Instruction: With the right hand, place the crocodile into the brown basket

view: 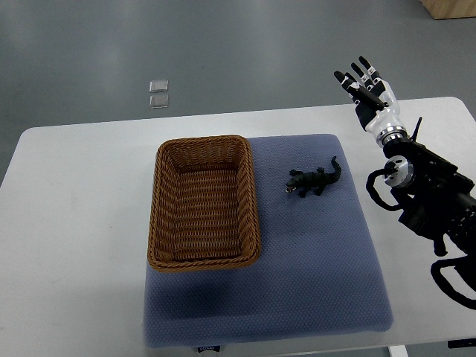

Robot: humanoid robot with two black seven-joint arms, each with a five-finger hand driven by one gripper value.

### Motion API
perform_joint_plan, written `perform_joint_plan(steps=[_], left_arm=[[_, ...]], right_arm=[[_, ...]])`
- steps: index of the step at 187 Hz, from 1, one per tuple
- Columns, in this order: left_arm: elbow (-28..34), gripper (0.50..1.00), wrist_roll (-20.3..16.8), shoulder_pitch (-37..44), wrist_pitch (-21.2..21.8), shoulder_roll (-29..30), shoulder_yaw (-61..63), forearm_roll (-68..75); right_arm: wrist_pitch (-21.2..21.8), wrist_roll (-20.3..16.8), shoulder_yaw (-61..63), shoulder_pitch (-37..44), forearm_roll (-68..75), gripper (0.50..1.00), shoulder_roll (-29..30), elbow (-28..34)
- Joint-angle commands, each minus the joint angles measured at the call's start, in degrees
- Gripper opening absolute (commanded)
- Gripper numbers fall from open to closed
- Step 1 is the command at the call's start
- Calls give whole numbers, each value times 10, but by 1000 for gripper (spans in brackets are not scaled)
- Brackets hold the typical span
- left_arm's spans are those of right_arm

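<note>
A small dark toy crocodile (315, 181) lies on the blue mat (312, 253), just right of the brown wicker basket (158, 195), with its head toward the basket and its tail up to the right. The basket is empty. My right hand (366, 83) is raised over the table's far right edge, well above and to the right of the crocodile. Its fingers are spread open and hold nothing. The right arm (428, 190) comes in from the right edge. No left arm shows.
The white table (74, 223) carries the mat and basket. Two small square tiles (158, 94) lie on the grey floor beyond the table's far edge. A wooden piece (450, 7) shows at the top right corner.
</note>
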Motion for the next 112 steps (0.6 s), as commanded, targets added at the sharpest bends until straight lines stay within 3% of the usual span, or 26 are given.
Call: perform_joint_plan(steps=[1,21,42,112], left_arm=[[0,1000,0,0,0,0,0,0],[0,1000,0,0,0,0,0,0],[0,1000,0,0,0,0,0,0],[0,1000,0,0,0,0,0,0]], right_arm=[[-7,-1,-1,0,0,932,-5,6],[-12,-1,-2,-2,0,932,-14,33],[-46,-1,-2,-3,-3,932,-34,72],[-70,-1,-5,-2,-5,932,-38,97]])
